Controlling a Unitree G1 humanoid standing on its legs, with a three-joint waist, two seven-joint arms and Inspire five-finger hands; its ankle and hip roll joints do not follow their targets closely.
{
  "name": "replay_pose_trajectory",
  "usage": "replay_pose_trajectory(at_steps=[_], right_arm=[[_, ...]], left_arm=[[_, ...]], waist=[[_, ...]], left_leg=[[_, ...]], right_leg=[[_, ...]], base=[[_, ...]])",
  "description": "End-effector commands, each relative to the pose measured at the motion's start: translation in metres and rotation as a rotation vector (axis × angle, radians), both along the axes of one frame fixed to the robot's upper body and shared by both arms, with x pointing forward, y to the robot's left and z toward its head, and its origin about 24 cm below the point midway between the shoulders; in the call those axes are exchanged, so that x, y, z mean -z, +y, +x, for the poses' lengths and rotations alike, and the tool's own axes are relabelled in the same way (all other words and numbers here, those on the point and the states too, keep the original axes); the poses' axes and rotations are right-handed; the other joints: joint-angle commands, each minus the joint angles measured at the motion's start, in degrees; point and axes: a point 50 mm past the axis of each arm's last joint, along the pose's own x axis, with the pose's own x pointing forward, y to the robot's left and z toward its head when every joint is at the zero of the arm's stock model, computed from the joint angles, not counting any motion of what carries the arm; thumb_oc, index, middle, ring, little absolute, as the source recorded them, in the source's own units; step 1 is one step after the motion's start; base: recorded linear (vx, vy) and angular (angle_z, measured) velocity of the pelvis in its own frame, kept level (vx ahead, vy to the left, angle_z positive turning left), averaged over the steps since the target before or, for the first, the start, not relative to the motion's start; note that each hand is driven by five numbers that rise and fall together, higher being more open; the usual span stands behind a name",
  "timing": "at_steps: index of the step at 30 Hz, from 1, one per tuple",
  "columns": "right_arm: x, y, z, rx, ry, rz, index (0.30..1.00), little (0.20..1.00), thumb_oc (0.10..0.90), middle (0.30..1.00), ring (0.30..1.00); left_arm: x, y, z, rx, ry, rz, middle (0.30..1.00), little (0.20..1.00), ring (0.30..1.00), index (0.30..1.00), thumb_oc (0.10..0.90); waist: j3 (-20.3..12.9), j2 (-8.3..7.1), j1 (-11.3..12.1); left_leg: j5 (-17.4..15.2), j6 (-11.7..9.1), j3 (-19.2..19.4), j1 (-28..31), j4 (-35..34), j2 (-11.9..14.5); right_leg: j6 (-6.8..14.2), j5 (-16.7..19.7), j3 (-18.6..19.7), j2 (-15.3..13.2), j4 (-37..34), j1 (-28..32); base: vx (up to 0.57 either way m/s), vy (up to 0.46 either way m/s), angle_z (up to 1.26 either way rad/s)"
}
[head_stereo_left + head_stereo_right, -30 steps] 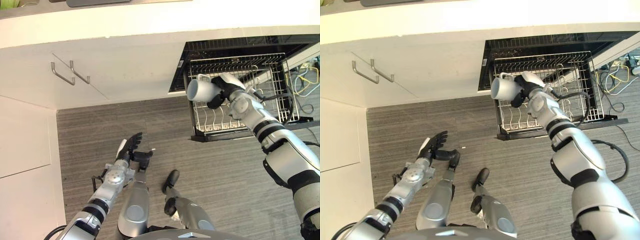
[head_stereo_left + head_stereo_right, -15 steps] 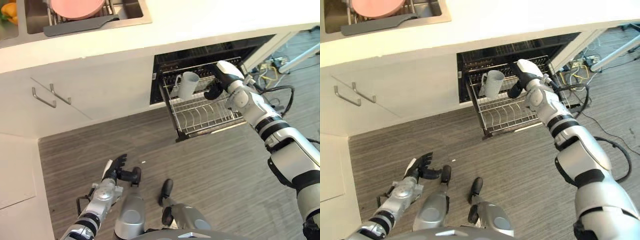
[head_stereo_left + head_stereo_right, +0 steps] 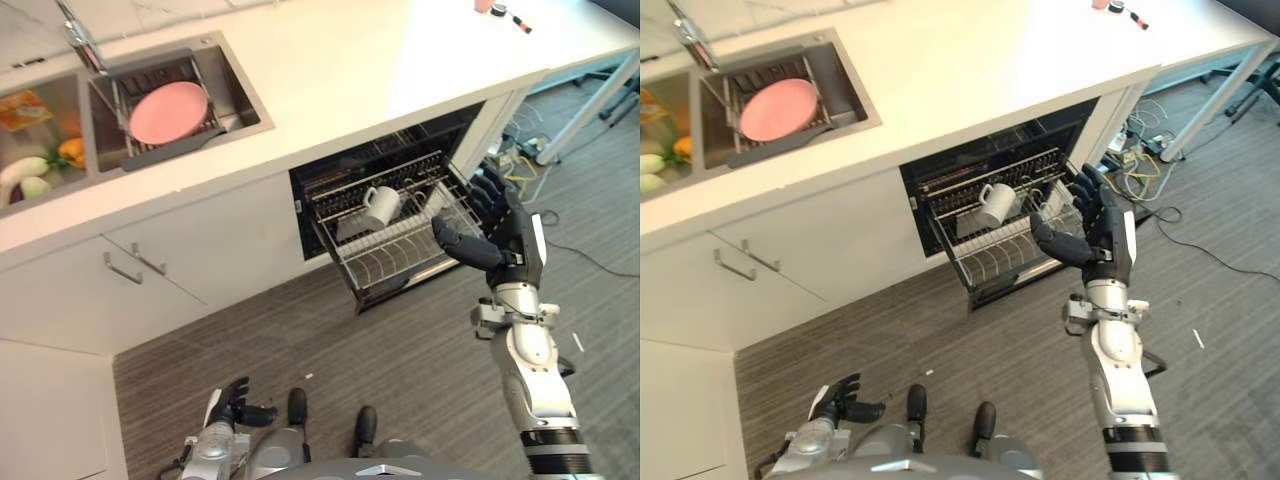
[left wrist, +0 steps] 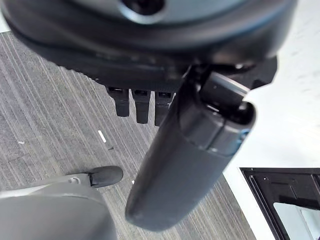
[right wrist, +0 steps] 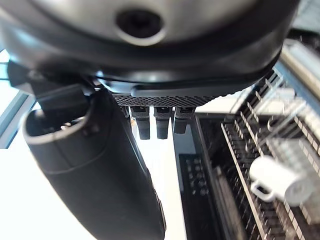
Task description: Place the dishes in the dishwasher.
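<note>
Your white mug (image 3: 381, 205) sits in the dishwasher rack (image 3: 400, 245), handle at nine o'clock, so your right hand (image 3: 500, 232) hangs beside it, fingers spread, empty. Pink plate (image 3: 168, 111) waits in the sink (image 3: 245, 95).

white mug (image 3: 381, 205) looks glazed ceramic, smooth; dishwasher rack (image 3: 400, 243) is thin metal wire, light finish; sink (image 3: 225, 95) brushed steel, pink plate (image 3: 169, 111) smooth matt; countertop (image 3: 350, 60) smooth white; floor (image 3: 400, 350) grey wood-grain planks; right hand (image 3: 500, 235) dark matt plastic
</note>
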Motion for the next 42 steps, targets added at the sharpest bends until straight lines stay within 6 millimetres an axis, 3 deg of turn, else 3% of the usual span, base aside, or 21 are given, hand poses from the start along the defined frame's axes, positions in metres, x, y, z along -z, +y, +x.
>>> replay_pose_trajectory(at_steps=[1, 2, 3, 4, 5, 6, 10, 11, 12, 14, 15, 17, 21, 23, 31, 33, 35, 36, 38, 40, 42], right_arm=[[-0.093, 0.019, 0.001, -0.097, -0.529, -0.015, 0.9, 0.9, 0.8, 0.9, 0.9], [-0.103, 0.019, -0.002, -0.086, -0.58, -0.005, 0.9, 0.9, 0.8, 0.9, 0.9], [-0.103, 0.019, -0.002, -0.085, -0.581, -0.006, 0.9, 0.9, 0.8, 0.9, 0.9], [-0.109, 0.023, 0.0, -0.091, -0.609, 0.008, 0.9, 0.9, 0.8, 0.9, 0.9], [-0.115, 0.022, -0.002, -0.064, -0.637, -0.005, 0.9, 0.9, 0.8, 0.9, 0.9], [-0.117, 0.022, -0.001, -0.057, -0.649, -0.012, 0.9, 0.9, 0.8, 0.9, 0.9], [-0.118, 0.02, -0.003, -0.008, -0.644, -0.125, 0.9, 0.9, 0.8, 0.9, 0.9], [-0.117, 0.011, -0.011, 0.06, -0.649, -0.16, 0.9, 0.9, 0.8, 0.9, 0.9], [-0.113, 0.008, -0.014, 0.078, -0.636, -0.172, 0.9, 0.9, 0.8, 0.9, 0.9], [-0.109, -0.006, -0.024, 0.157, -0.611, -0.244, 0.9, 0.9, 0.8, 0.9, 0.9], [-0.108, -0.013, -0.029, 0.201, -0.603, -0.253, 0.9, 0.9, 0.8, 0.9, 0.9], [-0.107, -0.019, -0.033, 0.245, -0.611, -0.223, 0.9, 0.9, 0.8, 0.9, 0.9], [-0.11, -0.023, -0.033, 0.297, -0.633, -0.206, 0.9, 0.9, 0.8, 0.9, 0.9], [-0.11, -0.025, -0.032, 0.322, -0.63, -0.197, 0.9, 0.9, 0.8, 0.9, 0.9], [-0.117, -0.034, -0.037, 0.354, -0.655, -0.252, 0.9, 0.9, 0.8, 0.9, 0.9], [-0.123, -0.031, -0.037, 0.312, -0.69, -0.211, 0.9, 0.9, 0.8, 0.9, 0.9], [-0.124, -0.028, -0.035, 0.285, -0.694, -0.197, 0.9, 0.9, 0.8, 0.9, 0.9], [-0.124, -0.024, -0.03, 0.242, -0.682, -0.213, 0.9, 0.9, 0.8, 0.9, 0.9], [-0.131, -0.021, -0.029, 0.224, -0.707, -0.246, 0.9, 0.9, 0.8, 0.9, 0.9], [-0.133, -0.02, -0.026, 0.221, -0.704, -0.264, 0.9, 0.9, 0.8, 0.9, 0.9], [-0.129, -0.02, -0.027, 0.207, -0.683, -0.282, 0.9, 0.9, 0.8, 0.9, 0.9]], left_arm=[[-0.013, 0.005, 0.027, 0.109, -0.102, 0.085, 0.9, 0.9, 0.9, 0.9, 0.8], [-0.014, 0.0, 0.032, 0.146, -0.106, 0.088, 0.9, 0.9, 0.9, 0.9, 0.8], [-0.014, 0.0, 0.032, 0.147, -0.107, 0.088, 0.9, 0.9, 0.9, 0.9, 0.8], [-0.014, -0.009, 0.038, 0.192, -0.113, 0.09, 0.9, 0.9, 0.9, 0.9, 0.8], [-0.014, -0.01, 0.04, 0.197, -0.109, 0.096, 0.9, 0.9, 0.9, 0.9, 0.8], [-0.014, -0.01, 0.041, 0.202, -0.109, 0.102, 0.9, 0.9, 0.9, 0.9, 0.8], [-0.009, -0.008, 0.029, 0.225, -0.07, 0.125, 0.9, 0.9, 0.9, 0.9, 0.8], [-0.005, -0.007, 0.022, 0.266, -0.028, 0.143, 0.9, 0.9, 0.9, 0.9, 0.8], [-0.003, -0.007, 0.02, 0.277, -0.013, 0.147, 0.9, 0.9, 0.9, 0.9, 0.8], [-0.001, -0.008, 0.018, 0.237, -0.002, 0.135, 0.9, 0.9, 0.9, 0.9, 0.8], [0.002, -0.01, 0.015, 0.194, 0.018, 0.11, 0.9, 0.9, 0.9, 0.9, 0.8], [0.005, -0.014, 0.012, 0.184, 0.049, 0.081, 0.9, 0.9, 0.9, 0.9, 0.8], [0.007, -0.012, 0.009, 0.22, 0.074, 0.077, 0.9, 0.9, 0.9, 0.9, 0.8], [0.011, -0.005, -0.003, 0.177, 0.119, 0.064, 0.9, 0.9, 0.9, 0.9, 0.8], [0.015, 0.002, -0.019, 0.147, 0.173, 0.09, 0.9, 0.9, 0.9, 0.9, 0.8], [0.012, -0.002, -0.007, 0.244, 0.149, 0.116, 0.9, 0.9, 0.9, 0.9, 0.8], [0.01, -0.004, 0.0, 0.307, 0.136, 0.142, 0.9, 0.9, 0.9, 0.9, 0.8], [0.007, -0.004, 0.008, 0.38, 0.119, 0.173, 0.9, 0.9, 0.9, 0.9, 0.8], [0.005, -0.002, 0.011, 0.349, 0.105, 0.171, 0.9, 0.9, 0.9, 0.9, 0.8], [0.006, -0.003, 0.008, 0.332, 0.111, 0.162, 0.9, 0.9, 0.9, 0.9, 0.8], [0.008, -0.003, 0.005, 0.239, 0.107, 0.13, 0.9, 0.9, 0.9, 0.9, 0.8]], waist=[[0.2, -3.42, 3.4], [0.4, -3.27, 2.8], [0.1, -3.26, 2.5], [-0.8, -2.92, 0.3], [-2.0, -2.75, -1.3], [-2.5, -2.69, -1.4], [-3.7, -3.2, 0.9], [-3.4, -3.1, -0.1], [-3.1, -2.65, -1.6], [-2.2, -1.78, -6.4], [-2.2, -1.45, -8.2], [-1.7, -1.17, -9.5], [-2.2, -1.54, -10.0], [-2.9, -2.53, -9.3], [-5.0, -1.51, -9.2], [-3.5, -1.81, -9.9], [-2.9, -2.09, -9.8], [-1.8, -2.04, -8.8], [-1.4, -1.85, -7.6], [-1.7, -1.17, -7.6], [-1.7, -1.87, -7.4]], left_leg=[[-0.2, -4.0, 0.4, -3.2, 6.8, 1.7], [-0.3, -3.7, 3.7, -6.4, 9.8, 1.2], [-0.2, -3.6, 3.5, -7.2, 10.2, 1.1], [-0.2, -2.7, 16.7, -8.4, 11.6, 2.9], [-1.5, -2.5, 23.9, -7.4, 11.4, 4.2], [-1.2, -1.9, 27.3, -7.5, 11.7, 4.5], [-3.1, 1.4, 24.4, -5.1, 7.9, 0.6], [-4.9, 3.7, 22.0, -1.8, 6.3, -1.5], [-5.5, 4.4, 20.4, 0.5, 5.5, -2.3], [-4.8, 5.3, 15.5, 4.5, 2.2, -3.2], [-4.7, 4.8, 12.3, 5.6, 1.0, -3.4], [-4.9, 4.5, 9.4, 6.5, 0.5, -3.6], [-6.3, 3.8, 7.8, 8.0, 0.2, -3.2], [-7.7, 3.1, 6.5, 10.0, 0.2, -3.4], [-9.2, 1.6, 7.1, 10.8, 3.7, -2.0], [-8.3, -1.5, 7.9, 6.9, 15.5, 0.2], [-7.2, -2.4, 7.7, 5.3, 20.0, 0.9], [-6.5, -2.9, 4.9, 2.0, 24.4, 0.5], [-8.5, -1.8, 2.2, -1.6, 20.2, -2.9], [-8.2, -0.6, 2.0, -1.1, 15.5, -3.9], [-8.4, -0.2, 1.6, -1.5, 15.9, -3.9]], right_leg=[[6.7, -0.2, -4.3, -5.5, 0.8, 0.9], [6.6, -0.4, -6.5, -6.2, 0.8, 0.7], [6.6, -0.2, -6.8, -6.2, 0.8, 0.2], [6.4, -1.2, -10.3, -6.3, 0.7, 0.6], [6.6, -2.8, -10.8, -5.8, 0.9, 1.3], [6.0, -3.3, -12.0, -5.3, 1.0, 2.1], [6.9, -4.7, -13.9, -6.2, 6.1, 4.6], [8.3, -2.5, -13.5, -10.0, 20.5, 2.6], [8.7, -1.5, -11.6, -10.9, 25.9, 0.4], [8.3, -1.0, -0.7, -5.1, 34.6, -7.2], [8.2, -2.2, 4.9, -0.6, 34.0, -10.3], [7.6, -2.4, 7.4, 0.3, 31.7, -13.7], [6.7, -2.4, 7.4, -0.7, 22.4, -15.5], [7.5, 0.6, 6.9, -1.5, 15.0, -14.0], [5.7, -1.0, 8.4, 0.3, 10.5, -7.1], [4.5, -0.9, 8.6, -0.1, 7.9, -5.0], [4.0, -0.7, 9.0, -0.2, 6.7, -4.0], [3.5, -0.7, 10.3, 0.2, 3.9, -2.0], [4.2, 0.0, 11.5, -0.3, 1.9, -1.1], [4.8, 0.5, 12.2, 0.2, 1.6, -1.4], [4.7, 0.0, 13.1, -0.3, 2.4, -1.3]], base=[[-0.17, -0.028, 0.7], [-0.13, -0.017, 1.13], [-0.07, 0.035, 1.82], [0.1, 0.067, 2.15], [0.16, 0.118, 2.28], [0.23, 0.136, 2.09], [0.28, 0.208, 0.5], [0.37, 0.263, 0.43], [0.4, 0.314, 0.97], [0.26, 0.126, 1.56], [0.31, 0.05, 1.95], [0.22, -0.031, 1.38], [0.21, -0.09, 0.45], [0.28, -0.124, 0.21], [0.16, -0.126, -0.08], [0.07, -0.163, -0.04], [0.05, -0.119, 0.03], [0.12, -0.134, -0.11], [0.12, -0.034, -0.39], [0.14, 0.024, -0.8], [0.16, 0.012, -0.42]])
